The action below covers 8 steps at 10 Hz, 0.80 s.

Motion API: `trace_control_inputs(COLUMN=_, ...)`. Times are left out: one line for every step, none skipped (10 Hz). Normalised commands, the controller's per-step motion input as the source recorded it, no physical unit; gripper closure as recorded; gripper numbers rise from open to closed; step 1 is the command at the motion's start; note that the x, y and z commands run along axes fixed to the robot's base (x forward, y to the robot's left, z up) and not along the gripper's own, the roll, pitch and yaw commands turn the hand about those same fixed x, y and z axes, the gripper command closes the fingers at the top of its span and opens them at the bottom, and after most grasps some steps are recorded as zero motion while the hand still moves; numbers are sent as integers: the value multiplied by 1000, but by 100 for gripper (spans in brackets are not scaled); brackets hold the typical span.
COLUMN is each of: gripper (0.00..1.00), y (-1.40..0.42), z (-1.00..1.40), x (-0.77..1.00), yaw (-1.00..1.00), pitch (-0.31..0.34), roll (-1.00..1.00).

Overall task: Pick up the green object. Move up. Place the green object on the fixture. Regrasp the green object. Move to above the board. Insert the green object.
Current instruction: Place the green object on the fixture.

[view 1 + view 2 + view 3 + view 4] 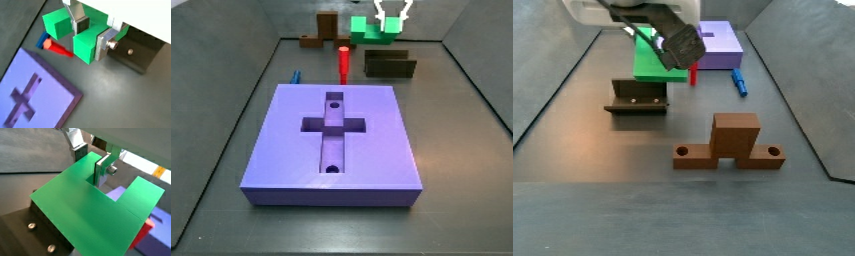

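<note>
My gripper (91,37) is shut on one arm of the green object (57,25), a bright green U-shaped piece, and holds it in the air. In both side views the gripper (385,20) (676,45) carries the green object (372,30) (649,62) above and just behind the fixture (389,66) (637,98). In a wrist view the green object (80,203) fills the middle, with the gripper (90,164) on its arm and the fixture (33,228) below it. The fixture (137,52) is bare. The purple board (372,140) (720,45) (53,85) lies apart from the gripper.
A slim red peg (344,62) (59,49) stands between the board and the fixture. A blue peg (740,82) lies beside the board. A brown wooden stand (727,143) (325,30) sits on the floor past the fixture. Grey walls enclose the floor.
</note>
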Motion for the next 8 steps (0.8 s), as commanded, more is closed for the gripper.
trace_control_inputs(gripper=100, y=0, z=-83, x=989, yaw=-100, pitch=174, roll=-531)
trace_control_inputs(gripper=100, y=23, z=-43, x=1000, yaw=0, pitch=134, roll=-474)
trace_control_inputs(gripper=100, y=23, z=-37, x=1000, yaw=0, pitch=20, roll=-351)
trace_control_inputs(gripper=100, y=0, z=0, x=889, yaw=103, pitch=-46, roll=-211)
trace_control_inputs(gripper=100, y=0, z=0, x=794, yaw=240, pitch=-311, roll=43)
trace_control_inputs(gripper=100, y=86, z=0, x=803, yaw=223, pitch=-340, roll=77)
trace_control_inputs(gripper=100, y=123, z=-80, x=700, yaw=189, pitch=-394, roll=169)
trace_control_inputs(gripper=100, y=51, z=-283, x=606, yaw=6, pitch=0, roll=0)
